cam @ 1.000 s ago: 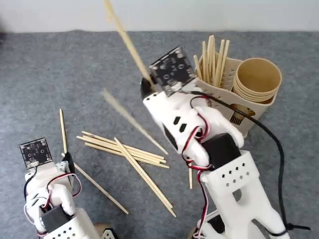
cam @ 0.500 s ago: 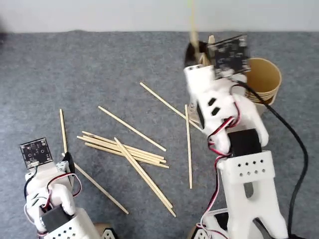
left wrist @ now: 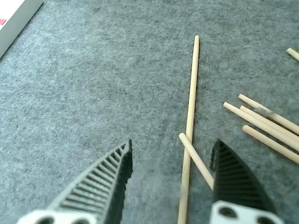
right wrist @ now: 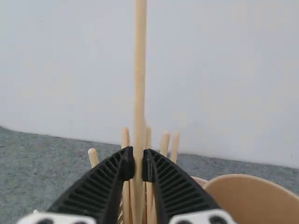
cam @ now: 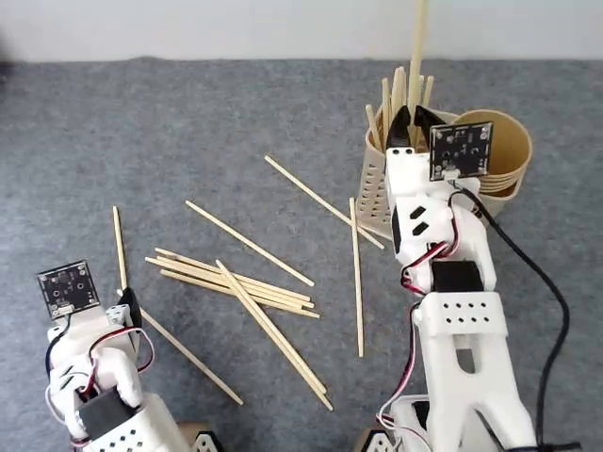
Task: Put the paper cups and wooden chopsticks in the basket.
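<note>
Half done, at a guess. Your bench [cam: 141, 132] holds about ten loose chopsticks [cam: 236, 282], all well off to one side of the right end effector [cam: 413, 121]. Right below that end effector stands the basket [cam: 375, 188], with a bundle of sticks upright in it. The paper cups [cam: 504, 151] sit stacked just beside it, apparently inside the basket, so they look finished. The right end effector is clamped on one upright chopstick [right wrist: 139, 70]. Your left end effector [left wrist: 173, 144] hangs spread apart over two loose sticks
</note>
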You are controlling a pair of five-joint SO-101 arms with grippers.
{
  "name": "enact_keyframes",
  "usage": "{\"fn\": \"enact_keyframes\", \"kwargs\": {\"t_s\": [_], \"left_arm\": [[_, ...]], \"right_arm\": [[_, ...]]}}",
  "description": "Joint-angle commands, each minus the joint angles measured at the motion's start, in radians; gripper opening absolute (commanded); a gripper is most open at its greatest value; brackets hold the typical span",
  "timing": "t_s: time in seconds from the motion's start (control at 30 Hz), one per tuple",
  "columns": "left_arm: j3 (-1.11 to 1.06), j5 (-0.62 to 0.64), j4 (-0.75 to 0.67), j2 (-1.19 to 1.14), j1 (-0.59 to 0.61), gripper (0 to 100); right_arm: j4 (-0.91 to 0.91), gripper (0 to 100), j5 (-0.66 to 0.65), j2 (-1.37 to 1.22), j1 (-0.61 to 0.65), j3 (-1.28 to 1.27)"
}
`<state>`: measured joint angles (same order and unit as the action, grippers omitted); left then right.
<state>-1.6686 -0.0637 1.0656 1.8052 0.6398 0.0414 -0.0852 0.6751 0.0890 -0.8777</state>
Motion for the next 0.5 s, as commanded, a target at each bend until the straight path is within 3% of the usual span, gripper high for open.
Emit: {"fn": "enact_keyframes", "kwargs": {"t_s": [0.0,0.17,0.33,0.47], "left_arm": [[0.004,0.005,-0.014,0.015,0.006,26],[0.004,0.005,-0.014,0.015,0.006,26],[0.004,0.005,-0.014,0.015,0.006,26],[0.004,0.005,-0.014,0.015,0.006,26]], "right_arm": [[0.051,6.2,0.012,0.025,-0.005,0.014],[0.090,20.9,0.014,0.035,-0.002,0.014],[0.130,19.9,0.014,0.061,-0.002,0.049],[0.343,19.9,0.029,0.102,0.047,0.160]]}}
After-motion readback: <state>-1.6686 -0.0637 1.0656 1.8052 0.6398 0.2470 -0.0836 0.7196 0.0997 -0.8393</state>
